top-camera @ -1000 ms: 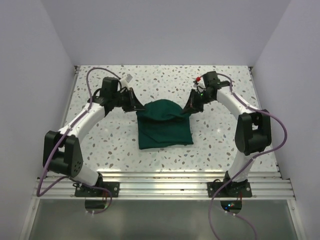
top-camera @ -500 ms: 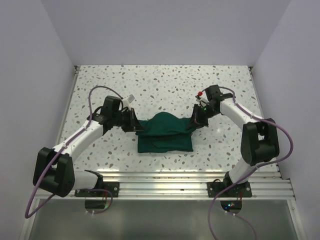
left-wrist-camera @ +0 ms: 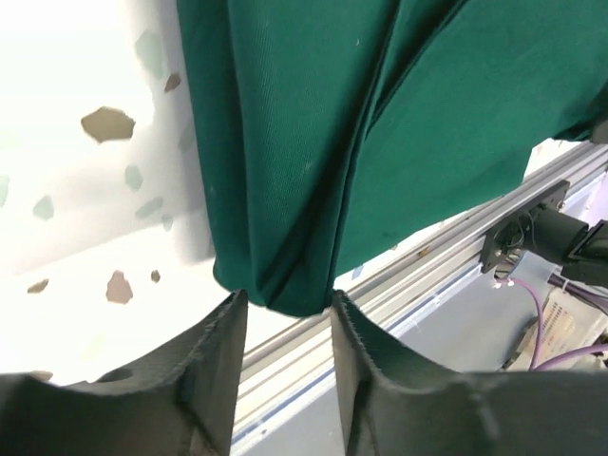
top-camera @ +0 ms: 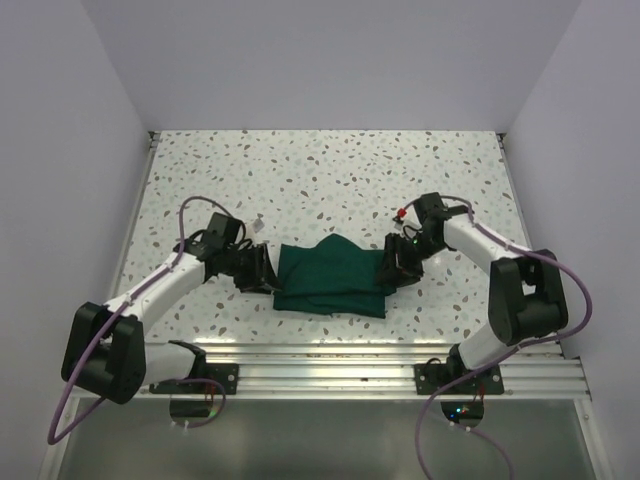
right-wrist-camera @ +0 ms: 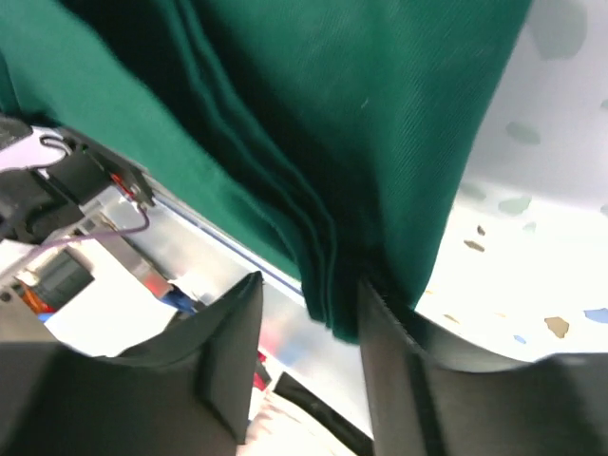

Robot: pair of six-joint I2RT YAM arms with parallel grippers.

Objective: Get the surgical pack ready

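Your left gripper (left-wrist-camera: 285, 312) has its two dark fingers spread, and the folded corner of the surgical pack (top-camera: 332, 275) pokes down right to the gap between the tips. It touches or nearly touches both tips, but the fold isn't squashed flat, so it reads as let go rather than pinched. Your right gripper (right-wrist-camera: 306, 296) is in much the same state. Its fingers are parted with a stack of folded edges dipping in between them, and there's a sliver of daylight beside the cloth on one side.

The pack itself is dark green, matte, plain woven cloth with no shine. From the top camera it's folded down into a wide rectangular bundle lying flat, with your grippers parked at its left and right ends. The far edge bumps up into a little peak near the middle, and the near edge runs slightly crooked with a lower layer showing under the top one. Up close in both wrist views you can see several layers with creases running toward the fingers.

It sits on the speckled table (top-camera: 330, 170), in the near middle, close to the metal rail (top-camera: 330, 362) where your arms are bolted.
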